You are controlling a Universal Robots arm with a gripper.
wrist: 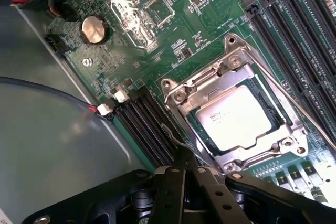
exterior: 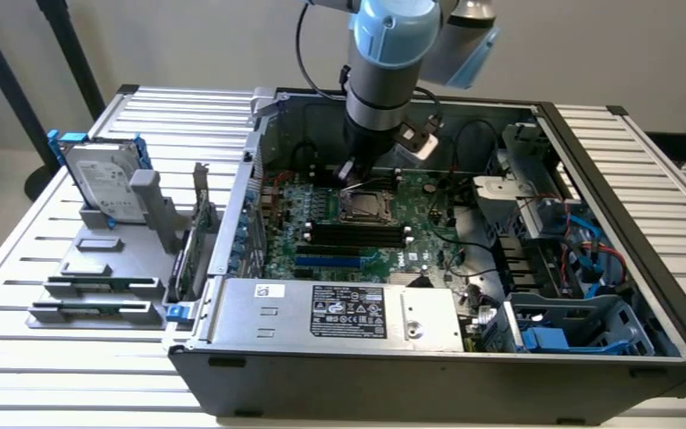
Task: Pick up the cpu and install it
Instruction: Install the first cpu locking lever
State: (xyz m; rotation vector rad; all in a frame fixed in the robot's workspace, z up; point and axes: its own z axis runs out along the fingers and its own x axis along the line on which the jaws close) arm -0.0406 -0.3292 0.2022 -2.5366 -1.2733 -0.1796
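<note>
The cpu [wrist: 236, 116], a small square chip with a silver-grey top, lies flat in the metal socket frame [wrist: 231, 69] on the green motherboard [wrist: 205, 35]. It also appears in the exterior view as the cpu [exterior: 364, 207] in the middle of the open computer case [exterior: 439, 357]. My gripper [wrist: 184, 157] is shut, its black fingers pressed together with nothing between them, and its tip sits just beside the socket's edge. In the exterior view the gripper [exterior: 353, 175] hangs slightly tilted from the arm, just above the socket's far side.
Black memory slots [wrist: 149, 124] run beside the socket, and more slots [wrist: 294, 19] lie on its other side. A coin battery [wrist: 93, 29] and cables sit nearby. A hard drive in a blue bracket [exterior: 99, 183] stands outside the case at the exterior view's left. The power supply [exterior: 331, 313] fills the case's front.
</note>
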